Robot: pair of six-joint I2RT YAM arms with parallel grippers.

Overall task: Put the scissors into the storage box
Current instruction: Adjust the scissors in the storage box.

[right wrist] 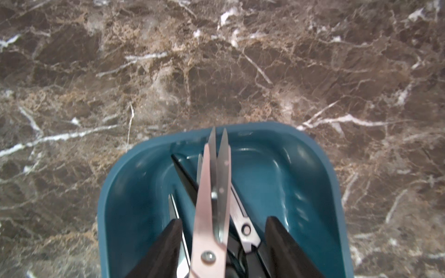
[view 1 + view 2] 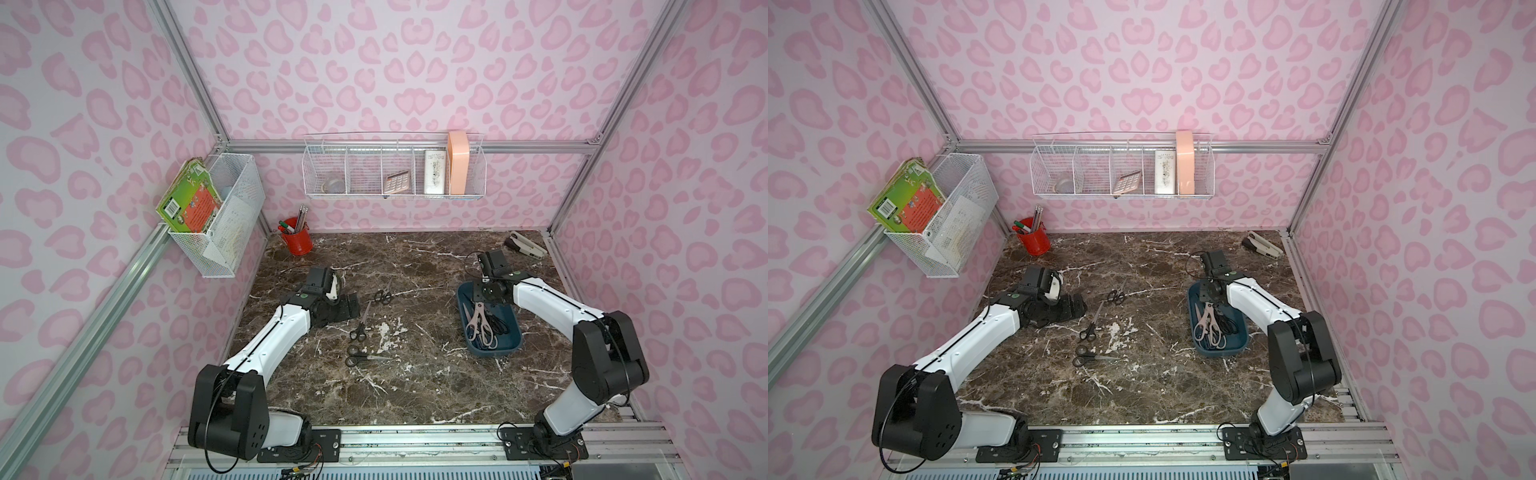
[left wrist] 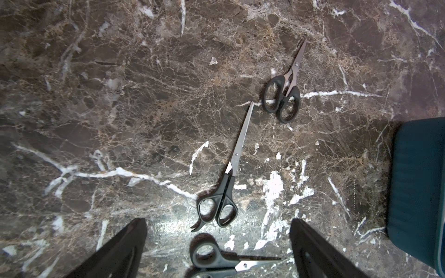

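Teal plastic marks the box, which sits on the right side of the table and already holds a heap of scissors: a pale pink pair on top of several black-handled ones, blades pointing to the far end. The right hand hangs over that far end with its fingers apart, the pink blades lying between them with a gap on each side, so it grips nothing. By my count the job is more than half done. Three black-handled pairs lie on the bare table left of centre, well apart from the box: a small pair, a long thin pair and a third nearest the front. The left hand hovers just beside them, fingers wide and empty. Nothing lies between these pairs and the box; only the right arm above it and the crowded heap inside could hamper a drop. A stapler and a red cup stand far back, clear.
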